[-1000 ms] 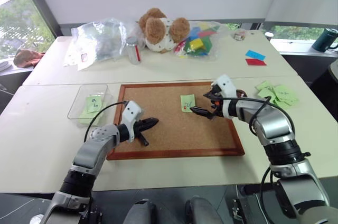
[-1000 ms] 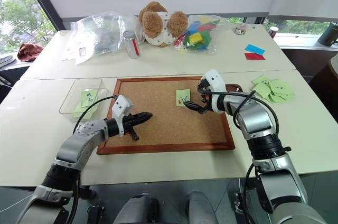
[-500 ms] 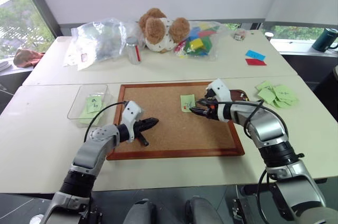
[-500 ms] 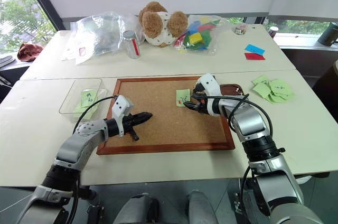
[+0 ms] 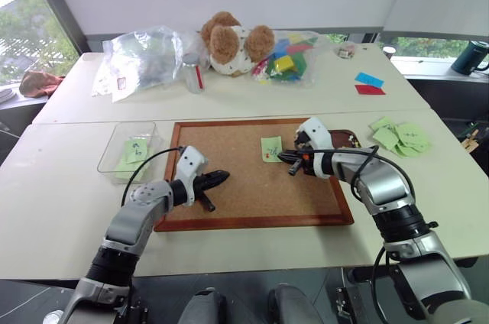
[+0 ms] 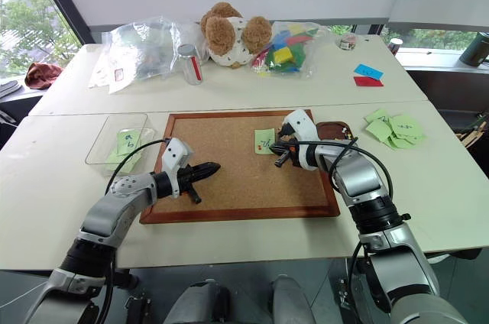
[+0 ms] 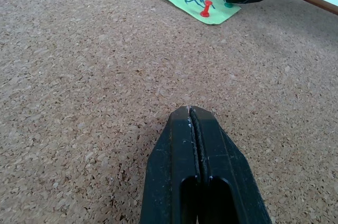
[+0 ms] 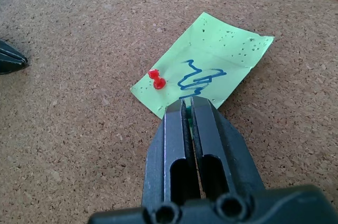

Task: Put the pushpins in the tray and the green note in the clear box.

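The green note point(image 8: 206, 71) lies on the corkboard point(image 5: 237, 186), with a red pushpin point(image 8: 156, 80) standing in its near corner. My right gripper point(image 8: 187, 105) is at the note's edge, shut on a green pushpin point(image 7: 228, 5) whose head shows between the fingertips. My left gripper point(image 5: 221, 176) hovers over the board's left part, shut and empty. Just behind my right wrist sits the small dark brown tray point(image 6: 332, 129), at the board's right edge. The clear box point(image 5: 114, 137) stands left of the board and holds green notes.
A loose pile of green notes point(image 5: 401, 137) lies right of the board. On the far table are a blue and a red note point(image 5: 369, 83), a teddy bear point(image 5: 233, 41), clear plastic bags point(image 5: 145, 53), a jar point(image 5: 192, 72) and a bag of coloured blocks point(image 5: 286, 56).
My right gripper has come down to the note's edge and gone from open to shut on the green pushpin. The left arm has stayed still.
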Controlling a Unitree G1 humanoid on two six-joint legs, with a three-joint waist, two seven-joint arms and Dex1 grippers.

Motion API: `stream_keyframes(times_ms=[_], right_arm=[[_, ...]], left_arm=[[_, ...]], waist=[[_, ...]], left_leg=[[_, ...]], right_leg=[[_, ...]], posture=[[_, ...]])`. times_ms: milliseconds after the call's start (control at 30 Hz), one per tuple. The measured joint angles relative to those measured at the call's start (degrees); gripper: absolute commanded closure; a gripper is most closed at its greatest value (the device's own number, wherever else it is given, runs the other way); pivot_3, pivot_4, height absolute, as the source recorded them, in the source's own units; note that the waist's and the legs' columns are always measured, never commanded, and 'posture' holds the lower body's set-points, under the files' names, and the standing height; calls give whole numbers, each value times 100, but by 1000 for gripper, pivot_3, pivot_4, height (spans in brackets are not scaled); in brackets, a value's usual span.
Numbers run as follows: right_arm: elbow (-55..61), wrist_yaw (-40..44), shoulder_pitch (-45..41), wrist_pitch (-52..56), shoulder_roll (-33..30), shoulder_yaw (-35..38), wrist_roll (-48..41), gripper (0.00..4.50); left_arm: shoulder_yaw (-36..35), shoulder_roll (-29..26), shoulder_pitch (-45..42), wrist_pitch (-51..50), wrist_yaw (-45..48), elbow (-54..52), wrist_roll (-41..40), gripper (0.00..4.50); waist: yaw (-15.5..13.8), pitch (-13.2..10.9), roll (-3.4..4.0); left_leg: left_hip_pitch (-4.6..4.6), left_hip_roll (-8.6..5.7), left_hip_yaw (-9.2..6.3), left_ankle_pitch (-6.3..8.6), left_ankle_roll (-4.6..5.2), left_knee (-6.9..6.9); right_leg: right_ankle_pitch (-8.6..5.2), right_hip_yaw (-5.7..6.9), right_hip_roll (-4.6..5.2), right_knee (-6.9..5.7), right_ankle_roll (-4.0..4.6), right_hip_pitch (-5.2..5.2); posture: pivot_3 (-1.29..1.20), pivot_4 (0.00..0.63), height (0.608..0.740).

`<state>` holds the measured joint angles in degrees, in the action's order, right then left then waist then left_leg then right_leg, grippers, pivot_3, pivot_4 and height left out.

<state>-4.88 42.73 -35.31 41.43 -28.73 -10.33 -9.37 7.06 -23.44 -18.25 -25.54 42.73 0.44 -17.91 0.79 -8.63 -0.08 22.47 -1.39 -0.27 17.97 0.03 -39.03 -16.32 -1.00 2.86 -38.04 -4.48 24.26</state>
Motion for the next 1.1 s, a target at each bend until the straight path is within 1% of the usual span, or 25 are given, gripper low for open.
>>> stream_keyframes(times_ms=[100, 300, 433, 567, 667, 867, 1033, 1100], right_arm=[[171, 33, -6, 174, -59, 38, -78, 4460], [781, 98, -276, 359, -359, 411, -317, 4460], [738, 40, -345, 433, -554, 702, -377, 4460], [139, -109, -495, 139, -885, 1039, -285, 4460], [-551, -217, -511, -129, -937, 1254, -218, 4460], [-1474, -277, -510, -587, -999, 1272, -40, 4460], [-2155, -448, -506, -906, -885, 1266, 100, 4460], [-2260, -454, -500, -969, -838, 1260, 127, 3895]], left_arm=[[7, 0, 17, 0, 3, -12, 0, 4500], [67, -30, 26, 1, 7, -13, 108, 4500], [68, -26, 8, 1, 19, -1, 110, 4500], [65, -27, -5, 1, 43, 7, 111, 4500], [59, -29, -12, 1, 52, 14, 113, 4500], [60, -28, -19, 1, 62, 13, 113, 4500], [52, -29, -8, 1, 60, -1, 113, 4500], [52, -29, -4, 1, 57, -10, 113, 4500]], waist=[[1, 0, 0], [-4, 0, 0], [-6, 0, 0], [-6, 0, 0], [-3, 0, 0], [-4, 0, 0], [2, 1, 0], [1, 1, 1]], left_leg=[[0, 0, 0, 0, 0, 2], [0, 0, -1, 1, 1, 4], [1, 0, 0, 1, 1, 4], [0, 0, 0, 1, 1, 4], [0, 0, 0, 1, 1, 6], [0, 0, 1, 1, 1, 5], [-1, 0, 1, 1, 1, 5], [-1, 0, 1, 1, 1, 5]], right_leg=[[0, 0, 0, 1, 0, 1], [0, 0, 0, 3, 0, 1], [0, 0, 2, 4, 0, 0], [0, 0, 2, 5, 0, -1], [0, 0, 2, 5, 0, -1], [0, 0, 2, 5, 0, -3], [0, 0, 1, 5, 0, -3], [0, 0, 1, 5, 0, -3]], posture=[[0, 150, 740], [0, 150, 740], [0, 150, 740], [0, 150, 740], [0, 150, 740], [0, 150, 740], [0, 150, 740], [0, 150, 740]])
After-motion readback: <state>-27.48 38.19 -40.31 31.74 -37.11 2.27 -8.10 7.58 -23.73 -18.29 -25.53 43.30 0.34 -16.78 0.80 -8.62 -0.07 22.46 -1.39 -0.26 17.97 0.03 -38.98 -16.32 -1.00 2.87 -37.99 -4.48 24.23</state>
